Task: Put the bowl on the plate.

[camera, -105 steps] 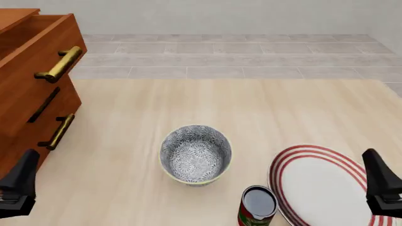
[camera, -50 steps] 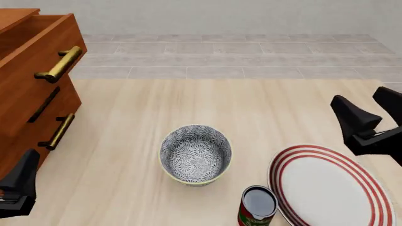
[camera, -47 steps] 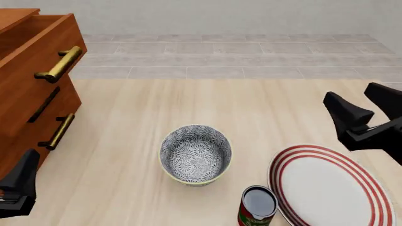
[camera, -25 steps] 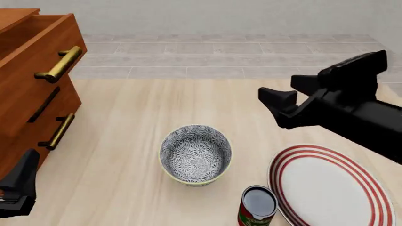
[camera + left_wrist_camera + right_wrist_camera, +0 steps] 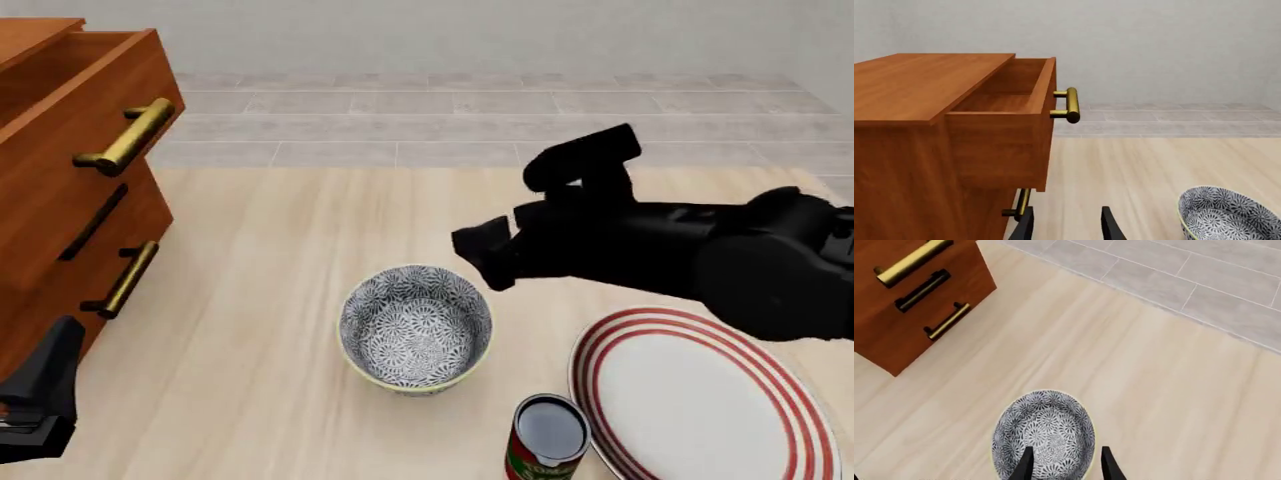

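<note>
A round, deep bowl [image 5: 415, 326] with a dark grey-and-white floral pattern inside and out and a pale yellow-green rim stands upright on the light wooden table [image 5: 294, 250], near the middle of the front view. To its right lies the plate [image 5: 701, 395], large, flat and white, ringed with concentric red bands, apart from the bowl. Between them, at the near edge, stands a small can [image 5: 547, 438] with a red label, just beside the plate's rim; no writing on it can be read.

The right gripper [image 5: 483, 255] hangs above the table just behind and to the right of the bowl, its black arm stretching in over the plate's far side. In the right wrist view its two fingertips [image 5: 1025, 465] stand a narrow gap apart with nothing between them, the bowl [image 5: 1043, 434] directly beyond them. Half a second ago this gripper was farther right and higher; two seconds ago it sat at the frame's right edge.

The left gripper [image 5: 40, 395] stays at the lower left beside the wooden dresser [image 5: 74, 190], its fingers likewise slightly parted and empty in the left wrist view. The dresser's top drawer [image 5: 1004, 125] is pulled out, its brass handle [image 5: 1069, 105] showing. Bowl, plate and can have not shifted.
</note>
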Available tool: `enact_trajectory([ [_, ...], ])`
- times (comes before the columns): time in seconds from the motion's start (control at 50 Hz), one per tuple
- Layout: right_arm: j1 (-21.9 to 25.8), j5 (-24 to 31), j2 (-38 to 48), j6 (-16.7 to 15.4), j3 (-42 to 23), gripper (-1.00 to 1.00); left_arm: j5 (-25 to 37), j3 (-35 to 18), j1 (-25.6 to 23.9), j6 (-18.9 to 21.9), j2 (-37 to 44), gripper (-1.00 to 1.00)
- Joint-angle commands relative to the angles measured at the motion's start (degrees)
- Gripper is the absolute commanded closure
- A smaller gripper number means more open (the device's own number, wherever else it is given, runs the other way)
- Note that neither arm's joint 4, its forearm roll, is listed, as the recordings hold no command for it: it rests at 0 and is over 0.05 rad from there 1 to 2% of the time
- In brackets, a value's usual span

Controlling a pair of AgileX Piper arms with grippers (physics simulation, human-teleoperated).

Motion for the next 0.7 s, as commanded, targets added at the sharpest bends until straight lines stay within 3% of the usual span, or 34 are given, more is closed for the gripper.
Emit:
enact_trajectory([
  [0.02, 0.0, 3.4, 6.9, 2.7, -4.7, -1.0, 0.0, 0.0, 0.0, 0.0, 0.0, -1.0],
  [0.06, -1.5, 5.6, 10.6, 1.4, -7.0, -1.0, 0.0, 0.0, 0.0, 0.0, 0.0, -1.0],
  [0.28, -2.2, 7.7, 12.7, 2.3, -9.0, -1.0, 0.0, 0.0, 0.0, 0.0, 0.0, -1.0],
  [0.48, -1.5, 7.4, 14.3, 5.3, -7.9, -1.0, 0.0, 0.0, 0.0, 0.0, 0.0, -1.0],
  [0.7, -1.7, 5.7, 16.7, 6.6, -6.3, -1.0, 0.0, 0.0, 0.0, 0.0, 0.0, -1.0],
])
